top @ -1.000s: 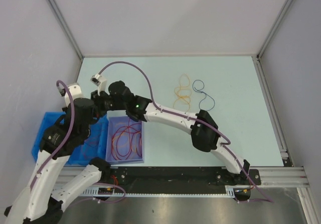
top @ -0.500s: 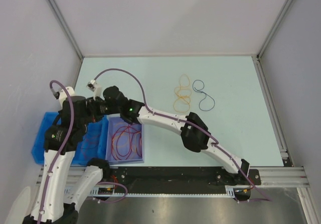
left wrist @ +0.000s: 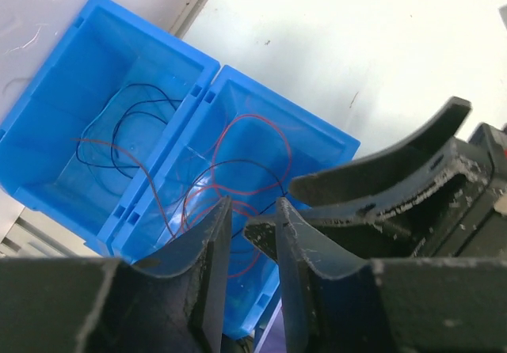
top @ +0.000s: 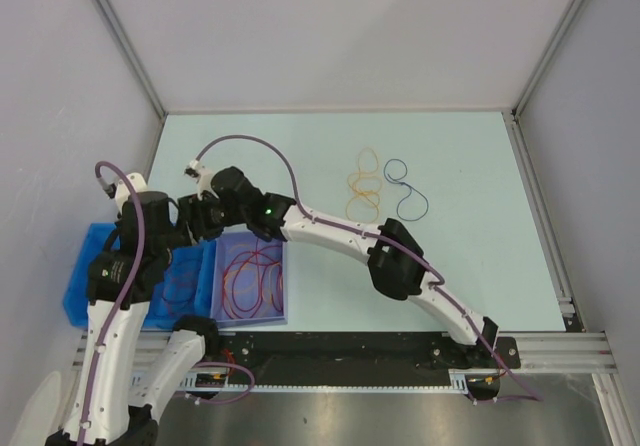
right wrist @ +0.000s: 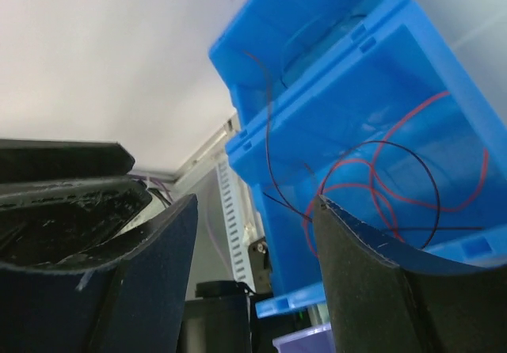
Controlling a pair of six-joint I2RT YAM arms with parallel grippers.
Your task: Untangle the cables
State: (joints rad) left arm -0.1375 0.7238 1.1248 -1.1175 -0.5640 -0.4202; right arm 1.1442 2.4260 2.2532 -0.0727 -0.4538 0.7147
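left gripper (left wrist: 252,210), right gripper (right wrist: 253,204) both parted, red cables (left wrist: 255,116) in blue bins (left wrist: 207,80)

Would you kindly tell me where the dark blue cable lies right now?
Top view: the dark blue cable lies loose on the table, right of centre, just right of the orange cables.

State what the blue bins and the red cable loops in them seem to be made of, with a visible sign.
Blue bins: likely moulded plastic, slightly glossy, given the uniform colour, moulded rims and soft highlights on the walls.
Red cable loops: probably thin plastic-insulated wire, since they hold springy open curves. The core is not visible.
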